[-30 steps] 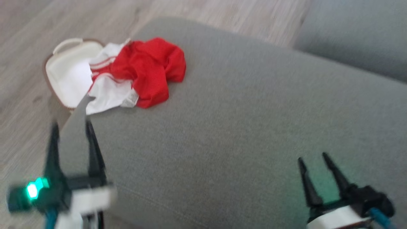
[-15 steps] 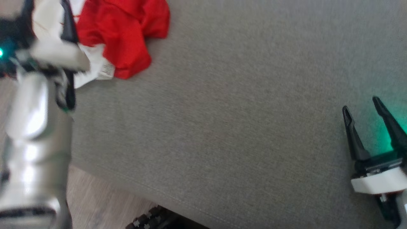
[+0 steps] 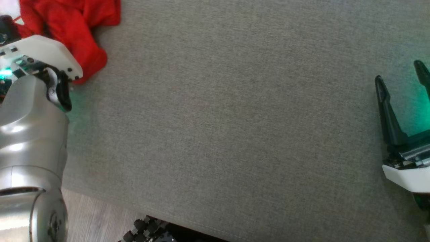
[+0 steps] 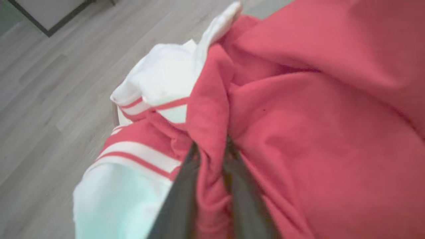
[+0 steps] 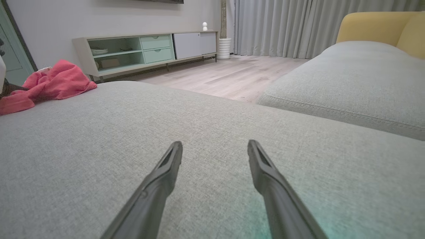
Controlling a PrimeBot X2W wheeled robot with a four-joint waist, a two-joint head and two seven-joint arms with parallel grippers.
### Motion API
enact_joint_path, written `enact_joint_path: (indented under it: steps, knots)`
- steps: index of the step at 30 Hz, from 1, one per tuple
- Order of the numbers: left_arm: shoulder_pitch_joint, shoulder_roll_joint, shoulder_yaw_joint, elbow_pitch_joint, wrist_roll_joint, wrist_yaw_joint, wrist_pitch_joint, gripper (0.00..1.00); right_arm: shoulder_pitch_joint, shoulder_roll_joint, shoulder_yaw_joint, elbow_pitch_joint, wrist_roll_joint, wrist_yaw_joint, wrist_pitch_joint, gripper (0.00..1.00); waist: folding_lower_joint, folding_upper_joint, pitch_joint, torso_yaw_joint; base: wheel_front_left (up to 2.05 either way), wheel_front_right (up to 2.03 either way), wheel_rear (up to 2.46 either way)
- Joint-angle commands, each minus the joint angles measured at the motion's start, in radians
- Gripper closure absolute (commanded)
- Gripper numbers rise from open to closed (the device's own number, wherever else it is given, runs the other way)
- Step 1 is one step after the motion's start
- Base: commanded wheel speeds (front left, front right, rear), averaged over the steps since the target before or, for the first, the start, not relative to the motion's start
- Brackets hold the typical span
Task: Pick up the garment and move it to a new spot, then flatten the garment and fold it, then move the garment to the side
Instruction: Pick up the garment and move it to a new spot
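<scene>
The left gripper (image 4: 211, 147), now reaching to ten o'clock, pinches its fingers onto the garment (image 4: 298, 116). The right gripper (image 5: 215, 146) stays spread, so lifting can begin.

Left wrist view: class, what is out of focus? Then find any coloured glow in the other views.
Left wrist view: fingers and nearest garment folds are soft. Head view: green glow on the sofa by the right hand. Right wrist view: sharp, faint green tint at bottom.
</scene>
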Motion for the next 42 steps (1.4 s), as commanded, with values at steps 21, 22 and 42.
enact_joint_path:
  steps: [21, 22, 42]
  knots:
    - [-0.069, 0.192, -0.225, -0.347, 0.190, -0.125, -0.266, 1.00, 0.053, 0.284, 0.084, 0.206, 0.032, -0.001, -0.014, 0.00, -0.0001, 0.0001, -0.538, -0.279, 0.00, 0.00, 0.00]
    - [-0.063, 0.188, -0.232, -0.377, 0.186, -0.131, -0.251, 1.00, 0.062, 0.293, 0.086, 0.205, 0.033, -0.001, -0.014, 0.00, -0.0001, 0.0001, -0.558, -0.305, 0.00, 0.00, 0.00]
    - [0.446, -0.030, -0.598, -0.844, 0.134, -0.164, -0.099, 1.00, 0.063, 0.343, 0.107, 0.182, 0.055, -0.001, -0.014, 0.00, -0.0001, 0.0001, -0.460, -0.651, 0.00, 0.00, 0.00]
